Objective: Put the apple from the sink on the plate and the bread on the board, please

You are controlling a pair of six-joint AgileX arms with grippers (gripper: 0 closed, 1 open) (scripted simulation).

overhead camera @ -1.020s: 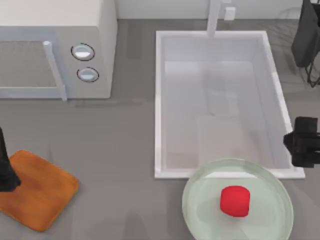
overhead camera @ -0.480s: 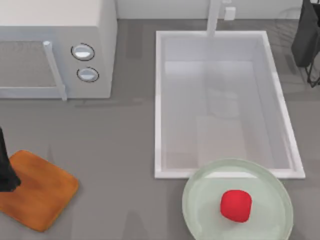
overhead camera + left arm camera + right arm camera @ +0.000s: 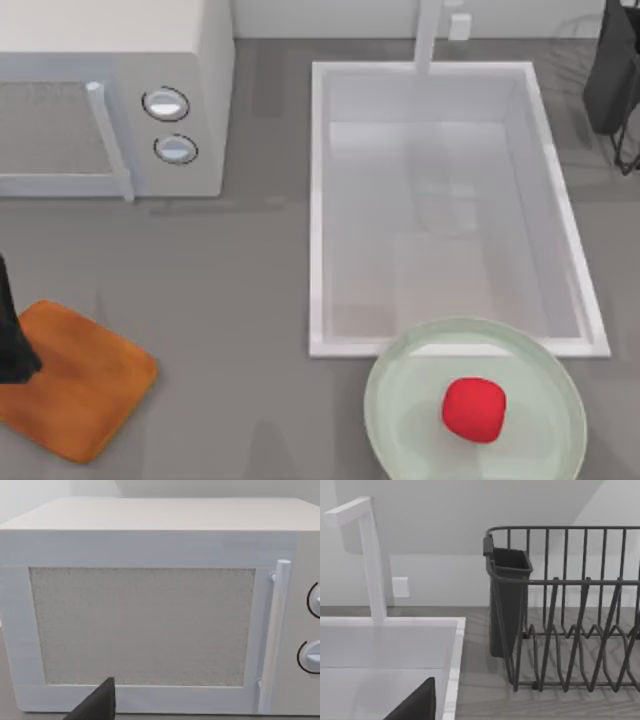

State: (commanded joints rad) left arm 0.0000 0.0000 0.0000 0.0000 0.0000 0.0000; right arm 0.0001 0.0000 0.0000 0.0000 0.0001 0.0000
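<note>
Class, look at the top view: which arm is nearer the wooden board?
Left. The left arm stands over the board's left edge. The right claw faces the sink rim and dish rack, on the table's right side.

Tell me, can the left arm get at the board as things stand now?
Probably yes. The left arm hangs over the left edge of the board, and no object stands between them.
</note>
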